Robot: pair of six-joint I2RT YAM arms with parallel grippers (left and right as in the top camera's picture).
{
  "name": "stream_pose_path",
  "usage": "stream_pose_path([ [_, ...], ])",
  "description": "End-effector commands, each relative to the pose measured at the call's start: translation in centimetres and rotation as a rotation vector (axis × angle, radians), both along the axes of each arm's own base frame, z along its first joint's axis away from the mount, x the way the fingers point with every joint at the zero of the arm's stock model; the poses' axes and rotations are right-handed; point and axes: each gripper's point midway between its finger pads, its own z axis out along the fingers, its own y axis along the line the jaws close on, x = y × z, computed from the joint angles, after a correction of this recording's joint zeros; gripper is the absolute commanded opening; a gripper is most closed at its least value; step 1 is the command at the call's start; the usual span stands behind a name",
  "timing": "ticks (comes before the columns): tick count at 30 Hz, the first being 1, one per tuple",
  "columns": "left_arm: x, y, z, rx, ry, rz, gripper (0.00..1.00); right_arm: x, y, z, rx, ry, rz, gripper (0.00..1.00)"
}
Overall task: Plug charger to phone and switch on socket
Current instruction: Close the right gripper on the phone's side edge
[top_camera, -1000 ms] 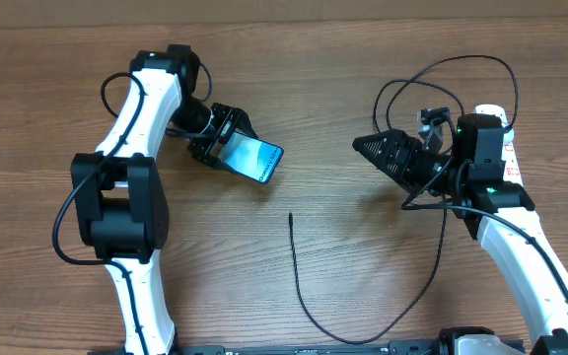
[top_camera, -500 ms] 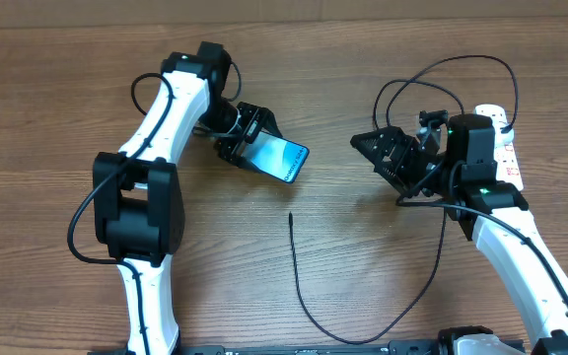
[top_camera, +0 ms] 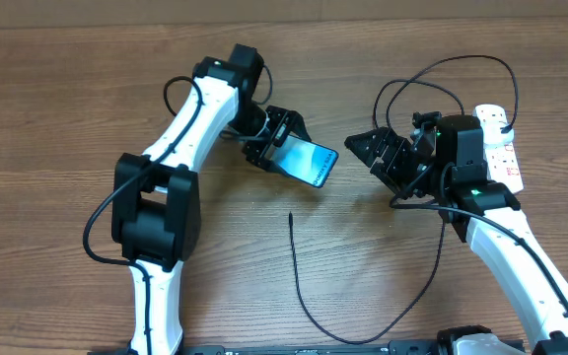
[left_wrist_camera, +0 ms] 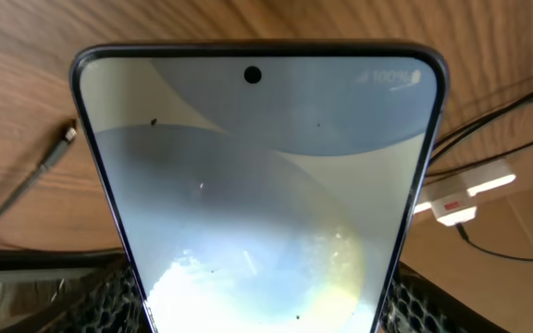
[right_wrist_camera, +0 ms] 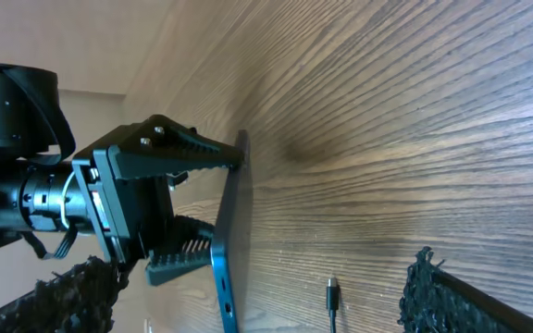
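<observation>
My left gripper (top_camera: 286,146) is shut on the phone (top_camera: 314,164) and holds it tilted above the table, its lit blue screen facing up. The phone fills the left wrist view (left_wrist_camera: 257,185). In the right wrist view it is edge-on (right_wrist_camera: 227,259), with its top end toward the camera. My right gripper (top_camera: 373,158) is open and empty, just right of the phone. The charger's connector tip (top_camera: 291,216) lies on the table below the phone and shows in the right wrist view (right_wrist_camera: 332,296). Its black cable (top_camera: 363,340) loops round to the socket (top_camera: 502,148) at the far right.
The charger cable makes loose loops (top_camera: 442,74) above my right arm, near the white power strip. The strip also shows in the left wrist view (left_wrist_camera: 461,190). The left arm's white links (top_camera: 180,138) reach across the left half of the wooden table.
My left arm has carried the phone to the right, toward the right gripper. My right gripper has shifted slightly left. The cable tip has not moved.
</observation>
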Motion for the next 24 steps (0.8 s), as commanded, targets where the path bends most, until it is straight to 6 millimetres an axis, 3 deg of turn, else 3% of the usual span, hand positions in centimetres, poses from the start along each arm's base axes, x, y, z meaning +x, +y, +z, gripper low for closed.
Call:
stream_pose_path([
  [1, -0.6, -2.0, 3.2, -0.064, -0.009, 0.007, 0.04, 0.2, 0.1, 0.0, -0.014, -0.009, -0.005, 1.0],
  [9, -1.4, -4.5, 3.6, -0.089, 0.014, 0.004, 0.04, 0.2, 0.1, -0.3, -0.023, -0.006, -0.005, 1.0],
  [17, -1.6, -6.3, 3.8, -0.096, 0.021, 0.022, 0.04, 0.2, 0.5, -2.6, -0.046, 0.056, 0.003, 1.0],
  [24, -1.4, -6.6, 3.8, -0.104, 0.003, 0.019, 0.04, 0.2, 1.1, -3.7, -0.062, 0.055, 0.053, 1.0],
])
